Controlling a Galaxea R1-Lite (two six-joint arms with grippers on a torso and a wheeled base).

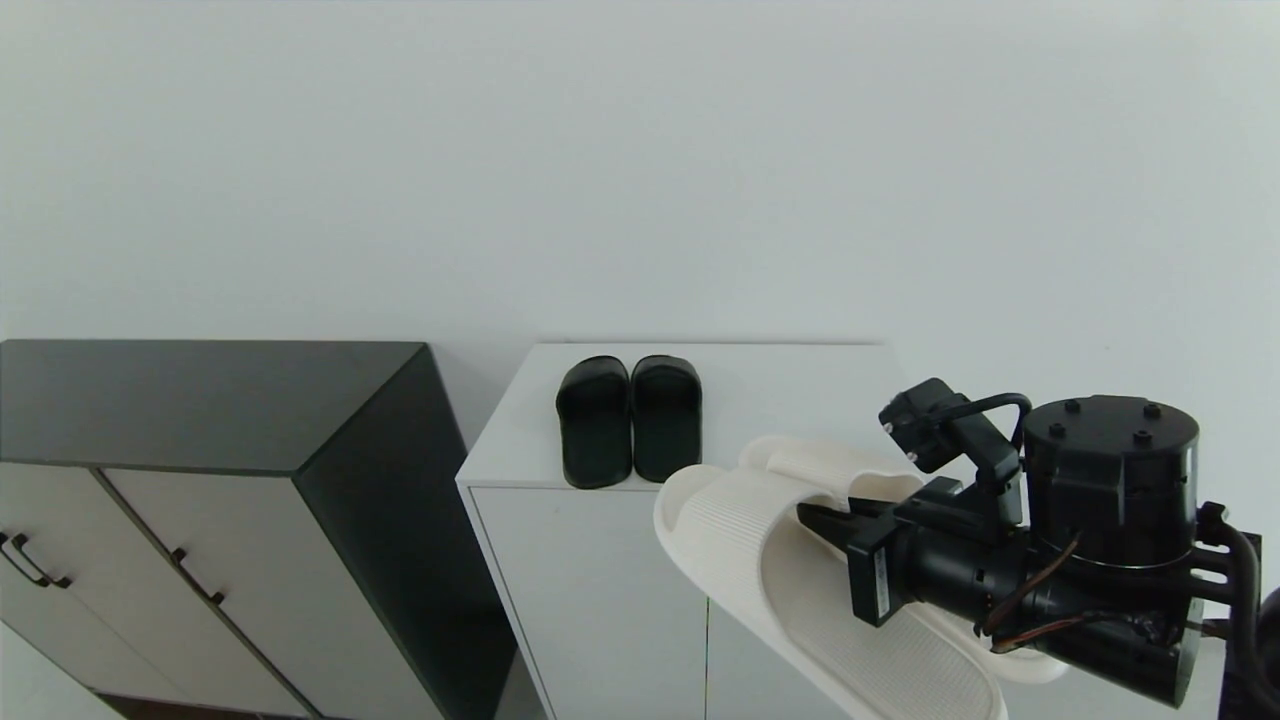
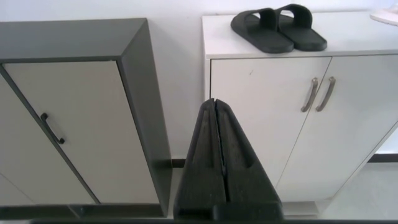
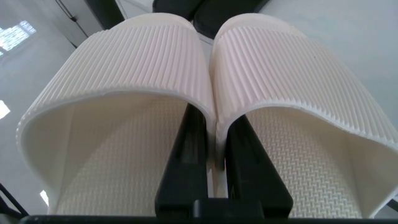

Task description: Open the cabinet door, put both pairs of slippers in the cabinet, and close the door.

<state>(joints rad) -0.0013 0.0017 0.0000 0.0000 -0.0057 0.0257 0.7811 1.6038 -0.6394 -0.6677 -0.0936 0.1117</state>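
A pair of black slippers (image 1: pixel 630 420) (image 2: pixel 280 28) stands side by side on top of the white cabinet (image 1: pixel 590 600) (image 2: pixel 267 93), whose two doors with metal handles (image 2: pixel 320 93) are closed. My right gripper (image 1: pixel 825 520) (image 3: pixel 214 155) holds the pair of white ribbed slippers (image 1: pixel 750 540) (image 3: pixel 199 93) in the air in front of the cabinet's right part, one finger inside each slipper, pinching their inner walls together. My left gripper (image 2: pixel 217 124) is shut on nothing, low down and facing the gap between the two cabinets.
A dark cabinet (image 1: pixel 200 400) (image 2: pixel 68 37) with pale doors and black handles (image 1: pixel 195 577) stands left of the white one, a narrow gap between them. A plain white wall is behind both.
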